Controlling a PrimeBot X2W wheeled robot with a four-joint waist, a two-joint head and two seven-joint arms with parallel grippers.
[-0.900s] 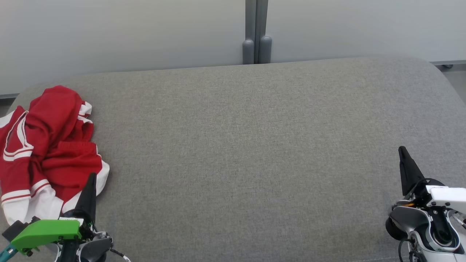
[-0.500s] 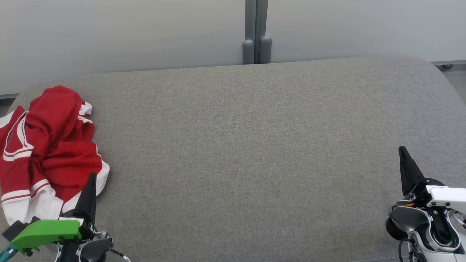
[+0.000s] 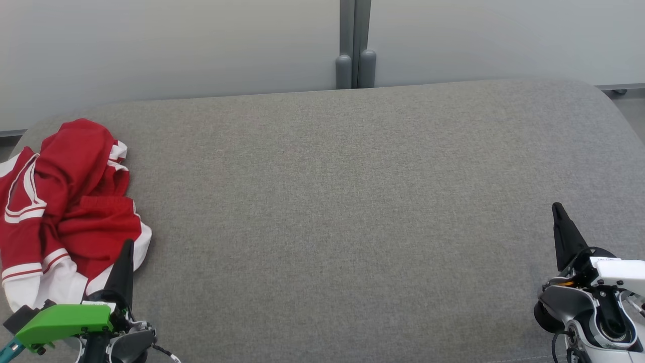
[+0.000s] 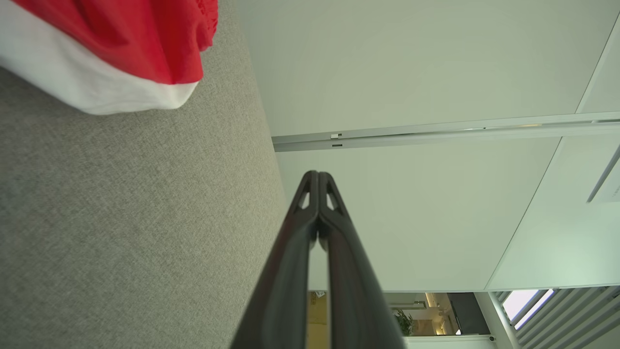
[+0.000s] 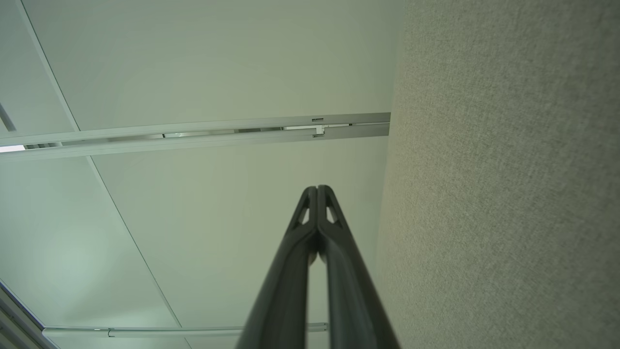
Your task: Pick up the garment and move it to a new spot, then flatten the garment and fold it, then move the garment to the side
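The red and white garment (image 3: 65, 212) lies crumpled at 9 o'clock on the grey cushion (image 3: 332, 201). The left gripper (image 3: 128, 246), at 7 o'clock, has its fingers pressed together, perhaps just over the hem of the garment. The right gripper (image 3: 556, 207), at 4 o'clock, is pressed together too.

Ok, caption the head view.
Crumpled red garment at left end of grey cushion; left gripper beside it, right gripper apart, both shut.

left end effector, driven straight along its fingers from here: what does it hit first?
Likely the pale wall panel. The left end effector is shut and aims past the far edge of the grey surface; the red garment sits off to one side of that line. Depth is unclear.
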